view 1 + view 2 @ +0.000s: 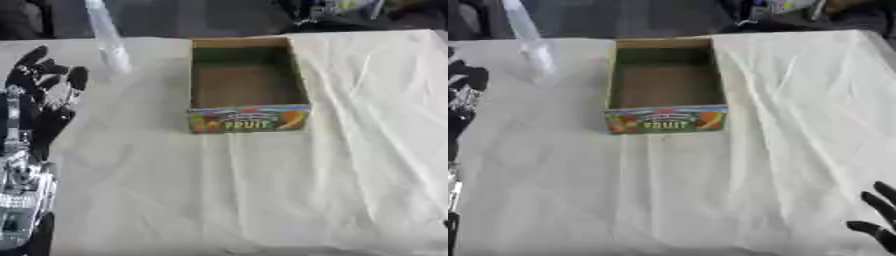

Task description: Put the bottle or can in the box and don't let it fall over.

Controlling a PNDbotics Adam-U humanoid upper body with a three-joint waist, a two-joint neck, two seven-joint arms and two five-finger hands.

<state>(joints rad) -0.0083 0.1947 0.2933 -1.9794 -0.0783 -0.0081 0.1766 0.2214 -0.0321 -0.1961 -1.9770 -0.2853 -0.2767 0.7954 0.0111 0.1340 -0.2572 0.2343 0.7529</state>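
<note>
1. Cardboard box (248, 85), "FRUIT" printed on its near wall, sits open-topped on the white cloth-covered table (289, 190).
2. A clear plastic bottle (108, 40) stands upright at the table's far left, well apart from the box.
3. The left hand (45, 85), fingers spread and holding nothing, is raised near the bottle.
4. The right hand (878, 220) rests with relaxed fingers at the lower right corner.

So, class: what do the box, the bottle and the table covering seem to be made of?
Box: probably cardboard, with brown matte inner walls and a glossy printed fruit front. Bottle: apparently clear plastic, pale and see-through. Table covering: likely off-white cloth, creased and matte.
</note>
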